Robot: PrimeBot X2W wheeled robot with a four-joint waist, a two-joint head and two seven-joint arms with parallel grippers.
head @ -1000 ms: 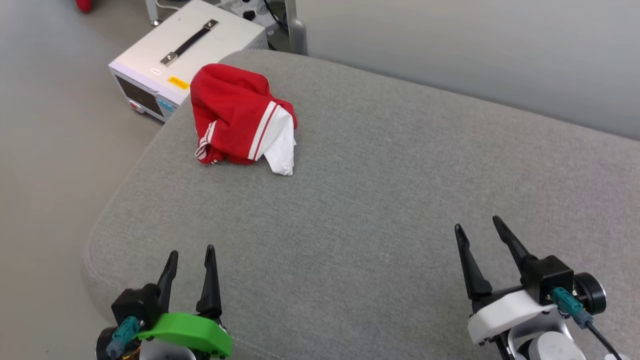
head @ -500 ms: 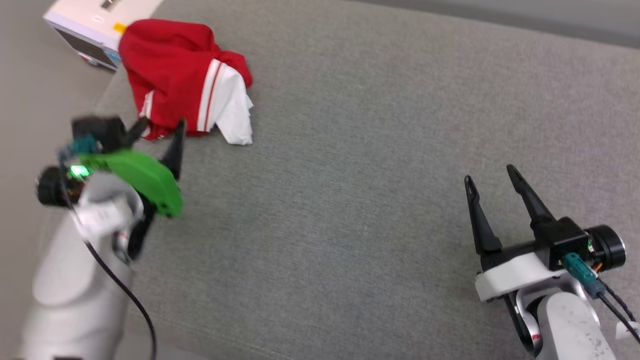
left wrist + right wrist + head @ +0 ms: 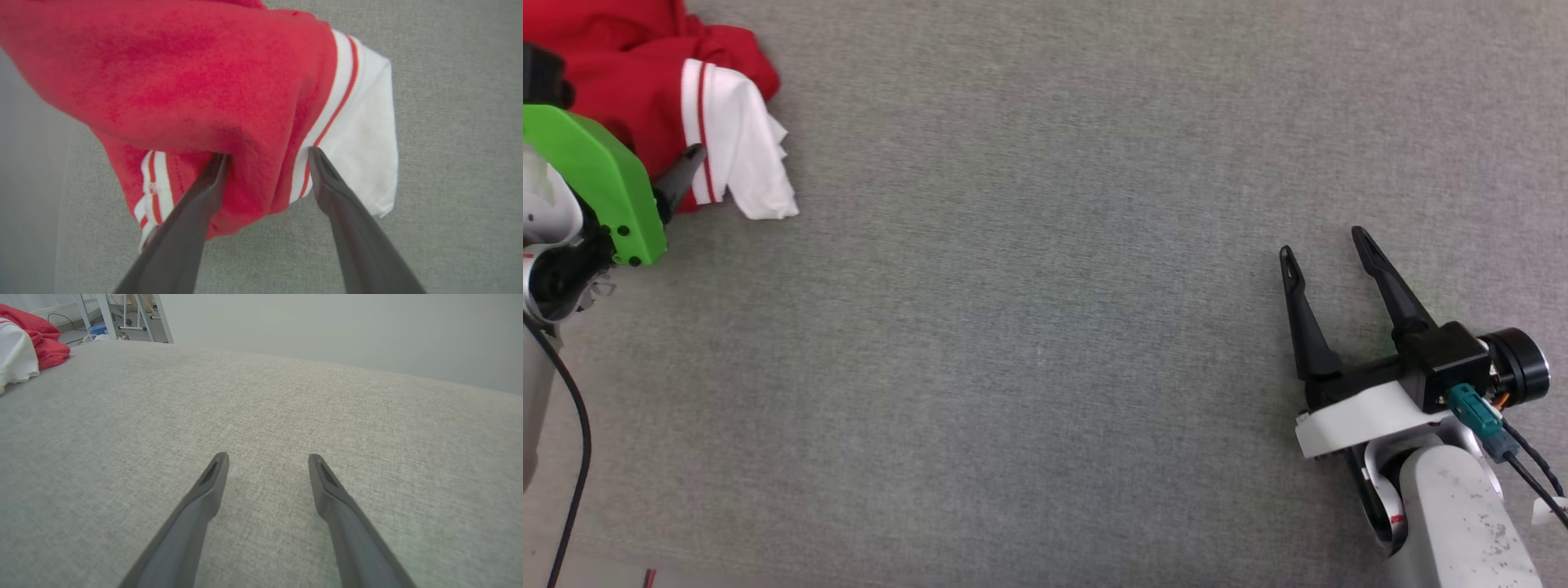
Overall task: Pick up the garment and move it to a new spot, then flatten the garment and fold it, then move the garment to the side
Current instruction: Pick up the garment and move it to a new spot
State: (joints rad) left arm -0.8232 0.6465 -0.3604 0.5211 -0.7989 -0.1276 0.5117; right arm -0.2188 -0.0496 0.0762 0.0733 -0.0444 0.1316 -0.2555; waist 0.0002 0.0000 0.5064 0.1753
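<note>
Closest to me in the head view, my right gripper (image 3: 1323,242) hangs at the lower right over the bare grey cushion (image 3: 1045,327). Its fingers are spread wide with nothing between them, and its own wrist camera shows both tips over plain fabric.

Further out, at the left edge, my left gripper (image 3: 267,152) is at the garment (image 3: 204,81). Its fingers are spread just as wide and grip nothing. The tips are pressed into the near side of the crumpled heap with a bulge of red cloth between them. The tip on that view's right sits at the striped seam where the white sleeve (image 3: 367,134) begins.

The garment lies bunched near the cushion's left edge, its sleeve pointing toward the middle. Past the cushion, the right wrist view shows metal frame legs (image 3: 122,318) and a pale wall (image 3: 327,335).
</note>
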